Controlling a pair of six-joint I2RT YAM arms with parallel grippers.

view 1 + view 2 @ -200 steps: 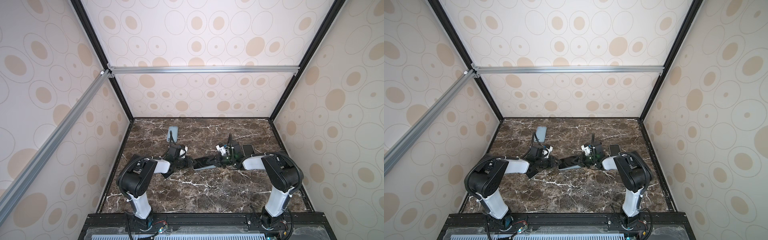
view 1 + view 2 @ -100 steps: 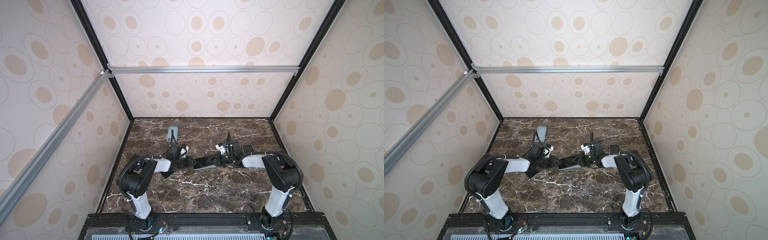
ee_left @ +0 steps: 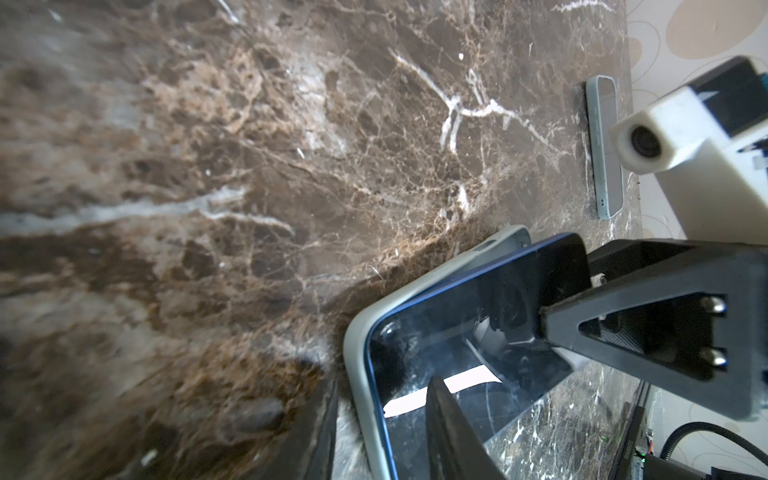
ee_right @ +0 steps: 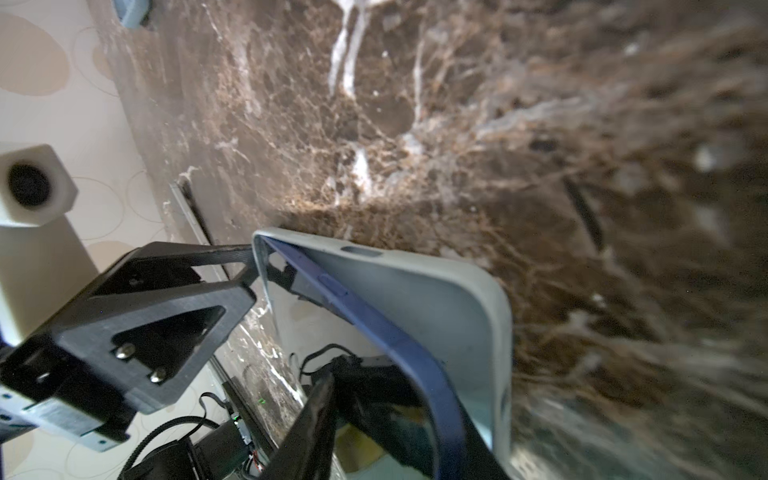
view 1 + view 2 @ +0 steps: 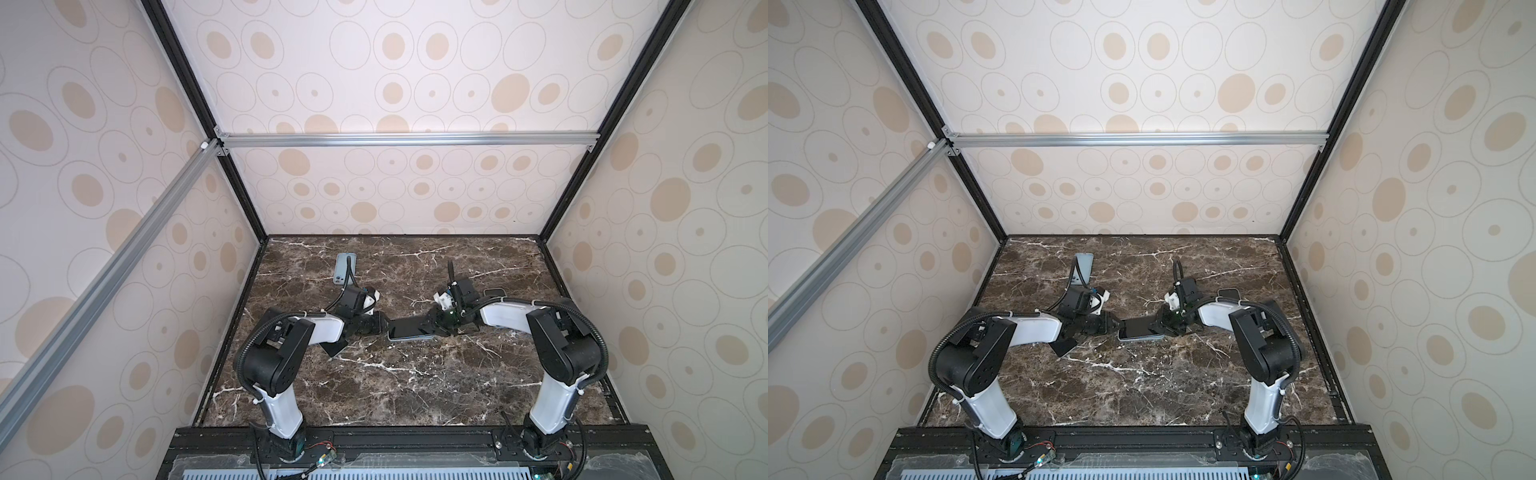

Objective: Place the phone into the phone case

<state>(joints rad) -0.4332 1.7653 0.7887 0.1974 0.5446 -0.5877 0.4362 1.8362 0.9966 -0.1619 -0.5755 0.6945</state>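
the phone (image 5: 409, 329) lies screen up at the middle of the dark marble table (image 5: 415, 386), its long axis running 9 to 3 o'clock, with the pale grey phone case (image 5: 409, 339) under it. it is only partly seated. in the left wrist view its 9 o'clock end sits inside the case rim, while its 3 o'clock end stands raised above the case's corner. the right wrist view shows the phone's blue edge crossing slantwise over the bare inside of the case.

the left gripper (image 5: 384, 326) comes in from 9 o'clock and stands part open astride that end of the phone case, with one finger (image 3: 449, 436) over the screen and the other on the case's outer side (that one is only a blur in its own camera). the right gripper (image 5: 435, 325) meets the 3 o'clock end with its jaws apart. the tip of one finger (image 3: 559, 326) rests on the glass and the other sits behind the raised end; whether that one touches the phone i cannot tell.

toward 11 o'clock, near the far-left corner, a pale blue case-like slab (image 5: 345, 269) lies flat, well apart. at about 2 o'clock, just beyond the right arm, a second handset (image 3: 604, 153) with a pale blue rim also lies flat.
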